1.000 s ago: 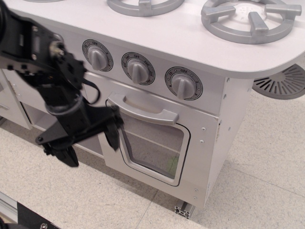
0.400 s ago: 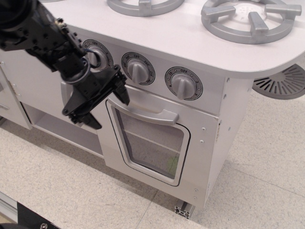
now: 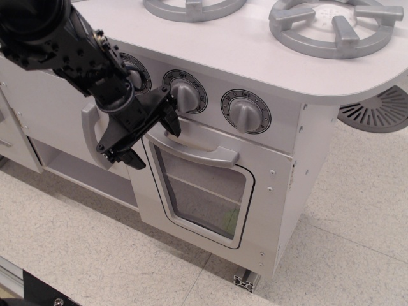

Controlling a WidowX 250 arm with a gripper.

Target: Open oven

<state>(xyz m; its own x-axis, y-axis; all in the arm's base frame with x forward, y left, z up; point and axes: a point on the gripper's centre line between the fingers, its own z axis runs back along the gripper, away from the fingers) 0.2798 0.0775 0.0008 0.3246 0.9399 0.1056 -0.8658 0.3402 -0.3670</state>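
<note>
The oven point(image 3: 210, 185) stood under the stovetop knobs, its windowed door shut. The black pincer point(image 3: 148, 135), prongs apart and holding nothing, hovered at the curved grey handle's point(image 3: 191, 150) left end. Approach step, apparently; next it needed to hook that bar and pull outward.

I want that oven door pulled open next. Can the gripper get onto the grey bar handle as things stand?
Probably yes. The gripper is open right at the left end of the bar handle on the shut oven door, with nothing between them.
</note>
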